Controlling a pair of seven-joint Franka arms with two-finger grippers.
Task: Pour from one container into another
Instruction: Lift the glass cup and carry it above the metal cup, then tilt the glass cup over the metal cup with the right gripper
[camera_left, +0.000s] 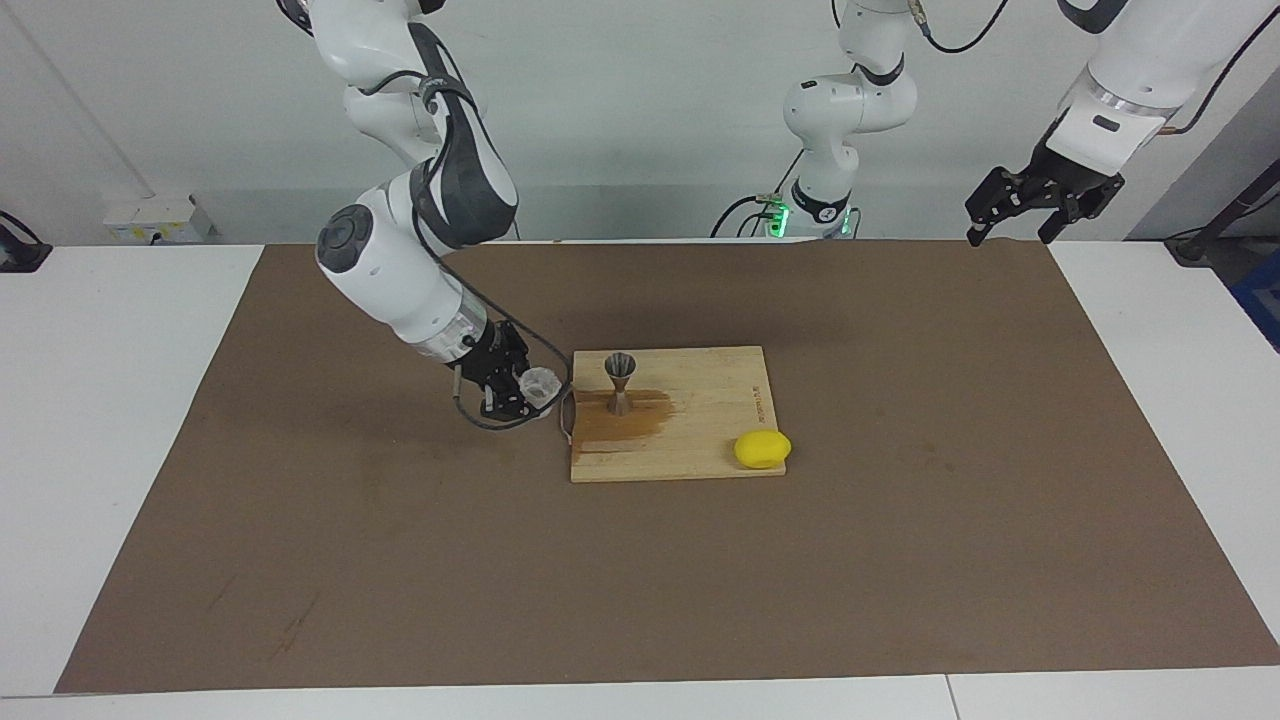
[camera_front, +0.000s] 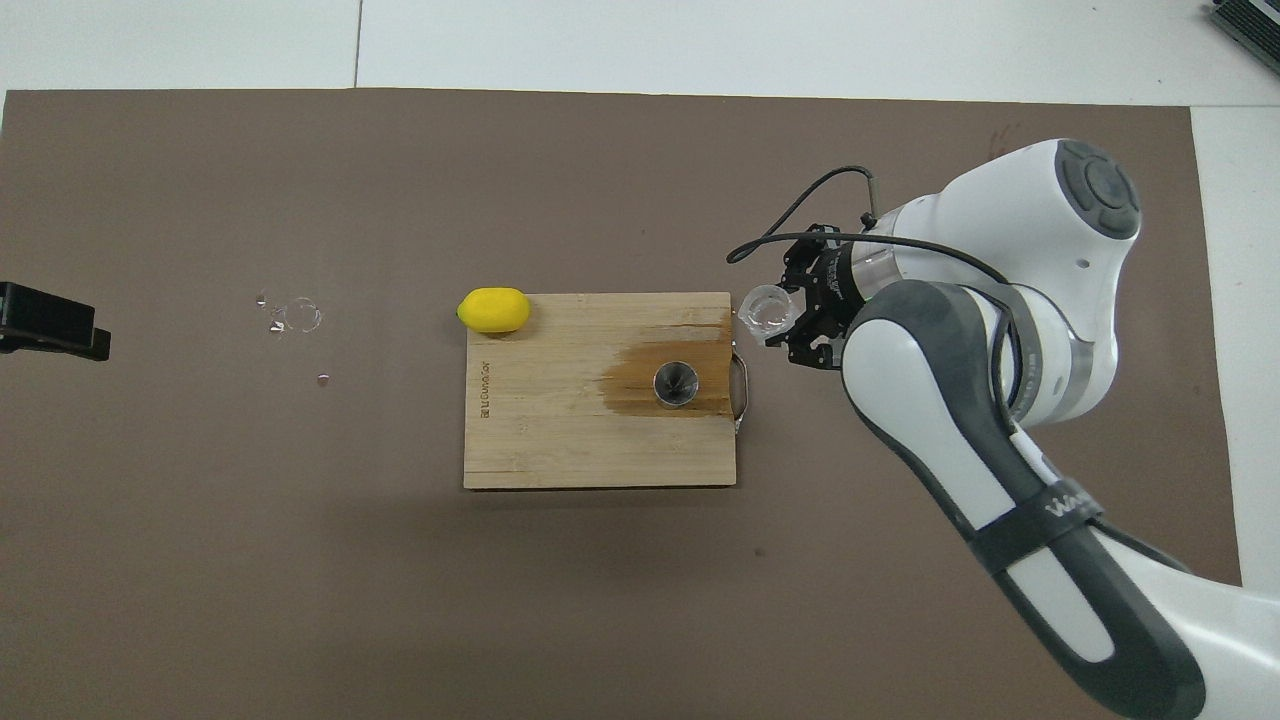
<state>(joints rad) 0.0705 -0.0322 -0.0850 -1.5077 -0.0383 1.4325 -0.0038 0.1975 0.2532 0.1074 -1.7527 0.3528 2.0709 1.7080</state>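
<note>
The clear glass cup (camera_left: 542, 381) is held in my right gripper (camera_left: 528, 394), low over the brown mat just beside the wooden board's edge at the right arm's end. It looks about upright, mouth up, in the overhead view (camera_front: 766, 306), where the right gripper (camera_front: 778, 314) grips its side. The metal jigger (camera_left: 619, 381) stands upright on the board, on a dark wet stain; it also shows from above (camera_front: 677, 384). My left gripper (camera_left: 1010, 232) hangs open and high over the left arm's end of the table and waits; its tip shows in the overhead view (camera_front: 52, 322).
The wooden board (camera_left: 712, 400) lies mid-mat, also in the overhead view (camera_front: 560, 440). A yellow lemon (camera_left: 762, 448) sits at the board's corner away from the robots, toward the left arm's end (camera_front: 493, 309). Small clear droplets (camera_front: 298, 316) lie on the mat toward the left arm's end.
</note>
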